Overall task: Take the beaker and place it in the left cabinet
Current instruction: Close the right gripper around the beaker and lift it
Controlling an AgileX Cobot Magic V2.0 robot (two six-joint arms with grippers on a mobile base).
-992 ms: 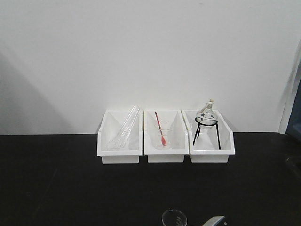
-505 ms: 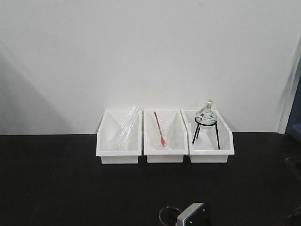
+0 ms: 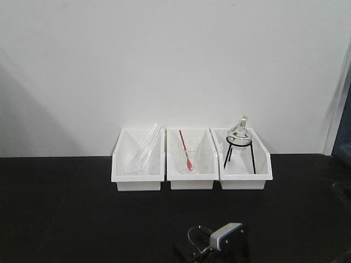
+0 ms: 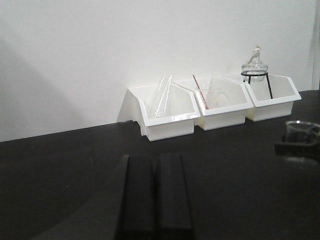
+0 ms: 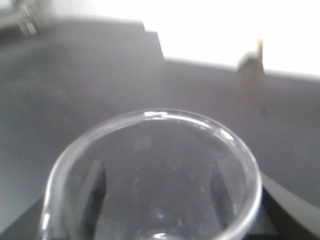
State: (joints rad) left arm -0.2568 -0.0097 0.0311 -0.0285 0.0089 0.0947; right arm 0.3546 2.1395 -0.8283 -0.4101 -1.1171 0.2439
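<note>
Now the right gripper (image 5: 157, 195) pinches the beaker (image 5: 160, 114) between its 2 fingers (image 5: 95, 192); the left gripper (image 4: 155, 200) has its fingers (image 4: 137, 200) pressed together, the beaker well off to their right.

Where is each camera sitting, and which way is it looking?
Front view: above the black counter, looking across it at three white plastic bins; the right gripper shows at the bottom.
Left wrist view: low over the counter, facing the bins; the left gripper, black fingers shut, shows.
Right wrist view: looking down into the small clear glass beaker, black fingers either side.
All three views see the beaker.
</note>
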